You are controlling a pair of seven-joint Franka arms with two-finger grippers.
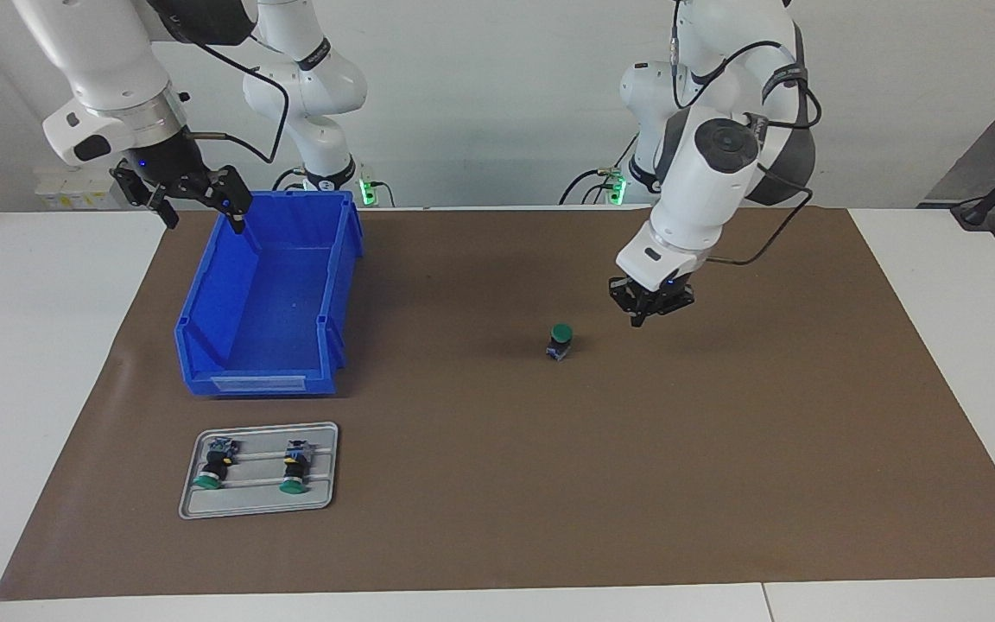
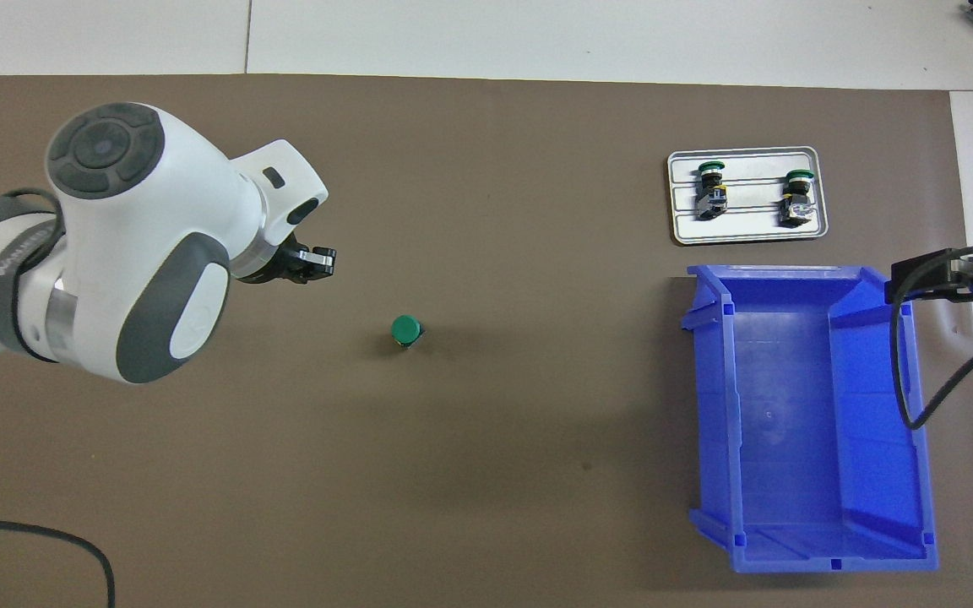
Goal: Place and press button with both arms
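Observation:
One button (image 1: 560, 341) stands upright on the brown mat, green cap up, and also shows in the overhead view (image 2: 405, 331). My left gripper (image 1: 646, 316) is raised over the mat beside that button, toward the left arm's end, apart from it. Its fingers look shut and empty, as in the overhead view (image 2: 319, 263). My right gripper (image 1: 201, 207) is open wide and empty, held above the end of the blue bin (image 1: 264, 302) nearest the grey tray. It also shows in the overhead view (image 2: 959, 283). Two more buttons (image 1: 214, 464) (image 1: 294, 466) lie on their sides on a grey tray (image 1: 325, 501).
The blue bin (image 2: 790, 439) is empty and stands toward the right arm's end of the table. The grey tray (image 2: 748, 226) lies farther from the robots than the bin. The brown mat (image 1: 636, 484) covers most of the white table.

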